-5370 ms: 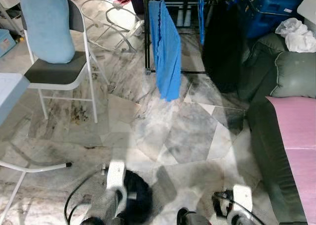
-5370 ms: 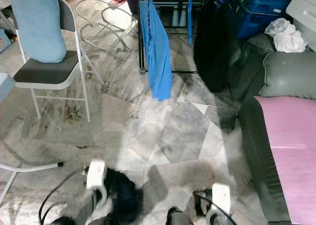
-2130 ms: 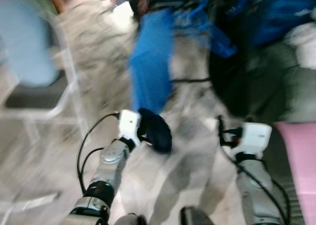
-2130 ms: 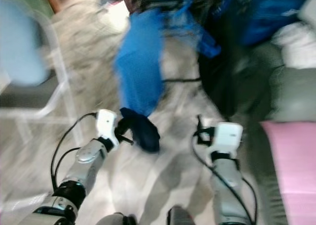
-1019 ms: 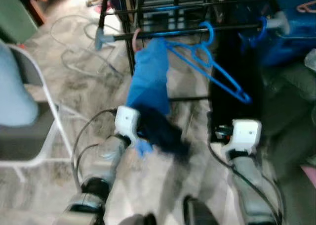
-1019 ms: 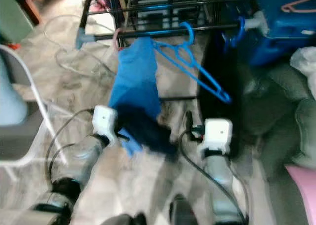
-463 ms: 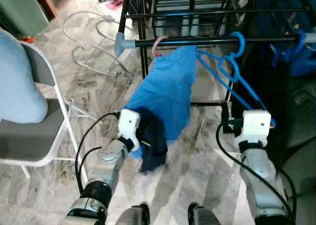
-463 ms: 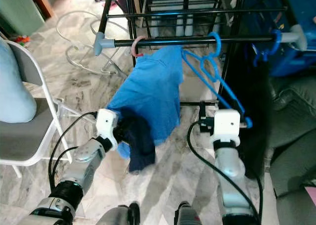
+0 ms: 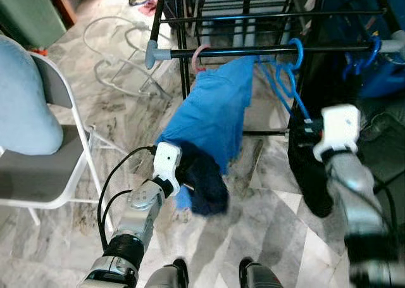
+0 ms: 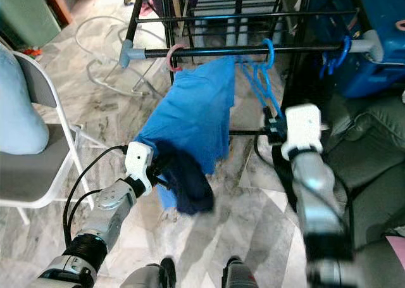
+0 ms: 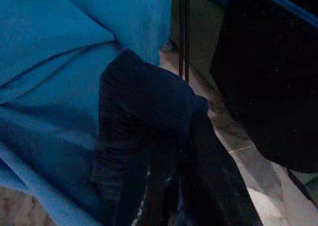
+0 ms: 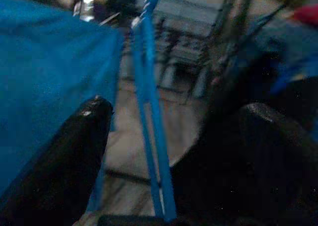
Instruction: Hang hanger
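Hanger [image 9: 292, 73], the blue one, hangs by its hook from the black rail [image 9: 266, 50] of the clothes rack, just beside the blue shirt [image 9: 215, 114] on its pink hanger. Half a second ago its frame swung out toward the right arm; now it hangs nearly straight down, and the right gripper [image 12: 169, 136] has risen close to it, jaws spread wide with the blue bars between the fingers [image 12: 74, 136], not touching. I judge the right arm is lining up to take hold of it. The left gripper [image 10: 166, 169] stays low in front of the shirt, clamped on a dark cloth [image 9: 205, 183] that droops toward the marble floor [image 9: 253, 237].
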`<state>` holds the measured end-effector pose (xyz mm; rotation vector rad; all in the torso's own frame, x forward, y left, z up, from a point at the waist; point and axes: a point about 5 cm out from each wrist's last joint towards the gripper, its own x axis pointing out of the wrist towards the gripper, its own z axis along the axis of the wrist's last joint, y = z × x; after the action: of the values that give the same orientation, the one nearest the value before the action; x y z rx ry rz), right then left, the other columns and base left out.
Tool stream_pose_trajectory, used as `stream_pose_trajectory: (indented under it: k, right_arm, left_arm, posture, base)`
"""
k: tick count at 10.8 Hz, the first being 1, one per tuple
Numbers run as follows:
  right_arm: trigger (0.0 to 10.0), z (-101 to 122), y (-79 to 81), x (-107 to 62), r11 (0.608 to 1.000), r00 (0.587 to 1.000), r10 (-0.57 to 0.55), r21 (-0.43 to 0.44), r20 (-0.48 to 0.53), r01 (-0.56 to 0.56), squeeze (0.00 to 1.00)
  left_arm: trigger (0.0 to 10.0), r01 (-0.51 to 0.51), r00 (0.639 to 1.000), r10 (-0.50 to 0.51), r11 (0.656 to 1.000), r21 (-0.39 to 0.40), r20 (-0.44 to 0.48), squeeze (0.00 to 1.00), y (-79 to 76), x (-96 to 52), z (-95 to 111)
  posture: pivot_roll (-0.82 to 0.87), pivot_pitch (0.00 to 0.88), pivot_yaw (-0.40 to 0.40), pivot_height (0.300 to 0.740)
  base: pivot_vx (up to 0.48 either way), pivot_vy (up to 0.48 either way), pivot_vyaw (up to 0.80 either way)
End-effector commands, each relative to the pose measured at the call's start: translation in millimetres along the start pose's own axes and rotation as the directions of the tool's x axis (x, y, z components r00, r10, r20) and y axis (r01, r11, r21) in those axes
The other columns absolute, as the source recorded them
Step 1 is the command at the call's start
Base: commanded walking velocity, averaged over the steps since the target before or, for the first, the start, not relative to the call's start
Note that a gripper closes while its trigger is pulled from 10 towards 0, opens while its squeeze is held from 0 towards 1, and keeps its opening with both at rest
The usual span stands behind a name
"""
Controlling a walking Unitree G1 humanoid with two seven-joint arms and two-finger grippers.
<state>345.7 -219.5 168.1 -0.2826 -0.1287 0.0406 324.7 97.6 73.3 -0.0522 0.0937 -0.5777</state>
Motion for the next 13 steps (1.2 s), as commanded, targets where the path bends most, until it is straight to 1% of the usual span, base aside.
stream_pose_trajectory:
  k: [1, 2, 3, 4, 5, 6, 7, 8, 10, 11, 13]
  right_arm:
    - [10.0, -1, 0.4, 7.6, 0.997, 0.997, 0.069, 0.022, -0.030, -0.068, 0.00]
    - [1.3, 1, -7.7, 15.9, 0.997, 0.996, 0.079, 0.019, -0.046, -0.078, 0.00]
    - [0.0, 3, -15.1, 22.2, 0.995, 0.994, 0.082, 0.056, -0.071, -0.078, 0.00]
    - [0.0, 5, -20.0, 26.7, 0.993, 0.992, 0.094, 0.085, -0.079, -0.087, 0.00]
    - [0.0, 4, -20.4, 32.0, 0.986, 0.983, 0.150, 0.085, -0.105, -0.141, 0.00]
    - [0.0, 4, -18.5, 33.9, 0.983, 0.979, 0.170, 0.088, -0.110, -0.160, 0.00]
    - [0.0, 7, -13.4, 38.6, 0.976, 0.975, 0.193, 0.124, -0.113, -0.179, 0.00]
    - [0.0, 6, -12.0, 40.3, 0.974, 0.971, 0.200, 0.134, -0.127, -0.183, 0.00]
    - [0.0, 2, -13.9, 40.0, 0.975, 0.966, 0.206, 0.120, -0.153, -0.189, 0.00]
    - [0.0, -1, -17.7, 39.7, 0.981, 0.966, 0.187, 0.092, -0.178, -0.173, 0.00]
    - [0.0, 0, -21.8, 41.4, 0.986, 0.970, 0.156, 0.095, -0.184, -0.140, 0.00]
  left_arm:
    - [10.0, -0.006, 1.000, 0.006, 1.000, 0.015, 0.006, 0.00, 3.1, -2.1, 3]
    - [10.0, -0.013, 1.000, 0.013, 1.000, 0.024, -0.001, 0.00, 4.7, -2.9, 2]
    - [10.0, -0.023, 1.000, 0.023, 0.999, 0.028, -0.004, 0.00, 6.6, -4.7, 2]
    - [10.0, -0.032, 0.999, 0.032, 0.999, 0.027, -0.006, 0.00, 7.8, -6.4, 1]
    - [10.0, -0.037, 0.999, 0.037, 0.999, 0.024, -0.010, 0.00, 7.6, -8.5, -2]
    - [10.0, -0.037, 0.999, 0.037, 0.999, 0.024, -0.011, 0.00, 6.8, -8.8, -2]
    - [10.0, -0.034, 0.999, 0.035, 0.999, 0.023, -0.015, 0.00, 5.0, -6.3, -1]
    - [10.0, -0.028, 0.999, 0.029, 0.999, 0.024, -0.014, 0.00, 3.6, -3.9, 0]
    - [10.0, -0.023, 1.000, 0.024, 0.999, 0.031, -0.019, 0.00, 3.7, -3.1, 0]
    - [10.0, -0.024, 0.999, 0.025, 0.999, 0.035, -0.025, 0.00, 4.6, -2.8, 0]
    - [10.0, -0.022, 0.999, 0.023, 0.999, 0.036, -0.026, 0.00, 2.6, -2.0, 0]
  posture:
    - [-0.06, 0.254, 0.103, 0.740]
    - [-0.06, 0.256, 0.099, 0.740]
    - [-0.05, 0.260, 0.093, 0.740]
    - [-0.05, 0.261, 0.090, 0.740]
    - [-0.05, 0.264, 0.087, 0.740]
    - [-0.05, 0.264, 0.086, 0.740]
    - [-0.06, 0.263, 0.088, 0.740]
    - [-0.06, 0.262, 0.092, 0.740]
    - [-0.06, 0.256, 0.096, 0.740]
    - [-0.06, 0.254, 0.097, 0.740]
    - [-0.06, 0.248, 0.093, 0.740]
  base:
    - [0.000, 0.000, 0.00]
    - [0.000, 0.000, 0.00]
    - [0.000, 0.000, 0.00]
    - [0.000, 0.000, 0.00]
    - [0.000, 0.000, 0.00]
    - [0.000, 0.000, 0.00]
    - [0.000, 0.000, 0.00]
    - [0.000, 0.000, 0.00]
    - [0.000, 0.000, 0.00]
    - [0.000, 0.000, 0.00]
    - [0.000, 0.000, 0.00]
